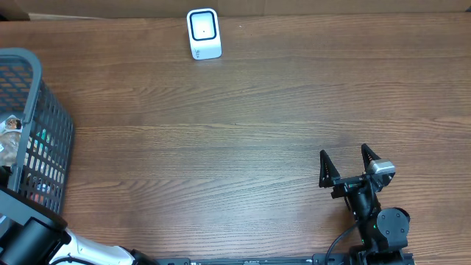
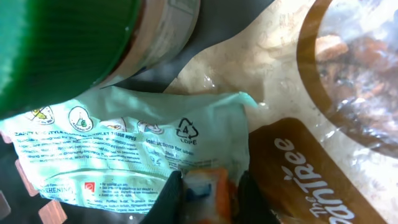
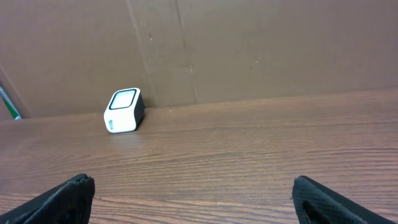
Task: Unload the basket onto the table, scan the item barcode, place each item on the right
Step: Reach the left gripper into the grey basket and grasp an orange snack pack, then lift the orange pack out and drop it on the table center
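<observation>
Left wrist camera is peering into the basket's jumble, where the left gripper (image 2: 210, 177) is clenching its jaws on an orange packet (image 2: 208, 194) (orange and blue, its print too blurred to read). The packet is lying against the lower edge of a green pack (image 2: 124, 149) that is showing a recycling triangle and small print. Whether the packet is a separate thing or a part of that pack cannot be told. A jar (image 2: 155, 31) with a green lid is leaning over the pack's upper edge. A brown bag (image 2: 298, 168) with a clear window is lying just to the right, touching the pack.

From overhead, the basket (image 1: 33, 88) is standing at the left edge of the table (image 1: 221, 147). The left arm (image 1: 33, 239) is reaching into it from the near corner (its gripper cannot be seen from above). The scanner (image 1: 203, 34) is sitting upright at the table's far edge, well apart from the basket.

The right gripper (image 1: 344, 165) is waiting over the near right side of the table with its jaws spread wide, gripping nothing. Its own camera is showing both fingers (image 3: 71, 196) over bare wood and the scanner ahead, just in front of a cardboard wall (image 3: 261, 43).
</observation>
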{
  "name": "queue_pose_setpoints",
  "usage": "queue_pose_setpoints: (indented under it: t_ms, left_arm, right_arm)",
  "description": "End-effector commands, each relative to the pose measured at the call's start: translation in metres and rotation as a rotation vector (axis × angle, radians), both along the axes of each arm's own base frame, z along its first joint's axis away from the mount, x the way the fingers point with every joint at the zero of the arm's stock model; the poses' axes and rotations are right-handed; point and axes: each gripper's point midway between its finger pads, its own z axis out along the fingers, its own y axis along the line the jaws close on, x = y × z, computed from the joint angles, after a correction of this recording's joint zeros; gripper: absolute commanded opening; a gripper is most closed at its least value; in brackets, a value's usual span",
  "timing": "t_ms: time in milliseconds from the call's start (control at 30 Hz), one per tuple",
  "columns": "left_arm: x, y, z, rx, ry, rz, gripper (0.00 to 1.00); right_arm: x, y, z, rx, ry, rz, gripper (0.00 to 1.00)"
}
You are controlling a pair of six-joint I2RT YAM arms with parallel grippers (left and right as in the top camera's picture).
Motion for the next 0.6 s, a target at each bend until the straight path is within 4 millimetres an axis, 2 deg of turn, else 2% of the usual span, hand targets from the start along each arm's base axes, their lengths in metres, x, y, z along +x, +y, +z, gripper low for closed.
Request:
queue_pose_setpoints:
  t_ms: [0,67,133,333,400,500,533,567]
  left_arm:
    - [0.005,0.005,0.013,0.01,0.005,-0.016,0.04]
    - [0.009,0.009,0.023,0.016,-0.011,-0.016,0.04]
    - [0.021,0.015,0.044,0.027,-0.06,-0.016,0.04]
    - [0.066,0.028,0.15,0.114,-0.302,-0.051,0.04]
    - [0.079,0.023,0.183,0.145,-0.375,-0.08,0.04]
    - [0.099,0.004,0.233,0.193,-0.489,-0.148,0.04]
    - [0.11,-0.013,0.258,0.21,-0.555,-0.201,0.04]
    - [0.117,-0.027,0.273,0.215,-0.597,-0.237,0.04]
  right_arm:
    - [0.001,-0.002,-0.003,0.007,0.002,-0.013,1.0]
    - [0.001,-0.002,-0.003,0.007,0.002,-0.013,1.0]
    - [0.001,-0.002,-0.003,0.007,0.002,-0.013,1.0]
    - [0.001,-0.002,-0.003,0.007,0.002,-0.013,1.0]
    - [0.001,-0.002,-0.003,0.007,0.002,-0.013,1.0]
    - [0.001,-0.002,-0.003,0.007,0.002,-0.013,1.0]
    - [0.001,-0.002,-0.003,0.007,0.002,-0.013,1.0]
    - [0.001,-0.002,-0.003,0.007,0.002,-0.013,1.0]
